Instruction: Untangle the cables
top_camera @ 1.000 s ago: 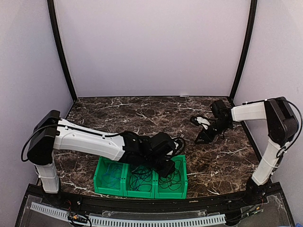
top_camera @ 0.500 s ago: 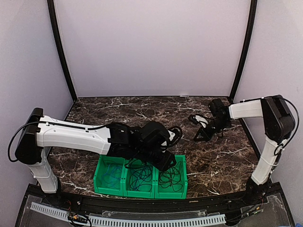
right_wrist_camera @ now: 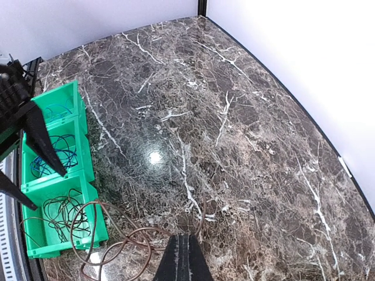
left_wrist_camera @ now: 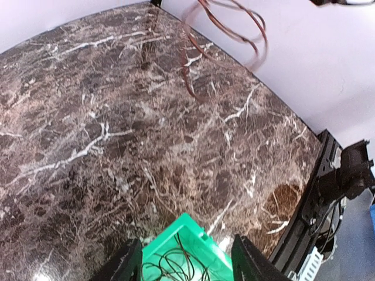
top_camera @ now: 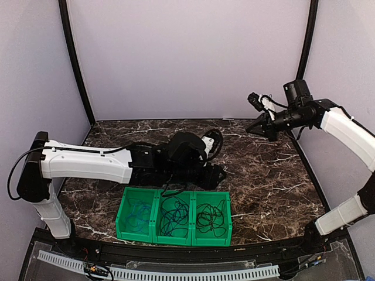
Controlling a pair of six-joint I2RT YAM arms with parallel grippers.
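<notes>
Dark marble counter [top_camera: 275, 175] carries a green bin [top_camera: 192, 240] at lower centre, and each of its three compartments already holds loose cables [top_camera: 174, 213], so you look well along. Your right tool [top_camera: 258, 125], raised at upper right, is clenched on a brownish cable [right_wrist_camera: 137, 232] left to place. Your left tool [left_wrist_camera: 186, 260] hangs released over the bin's rim.
</notes>
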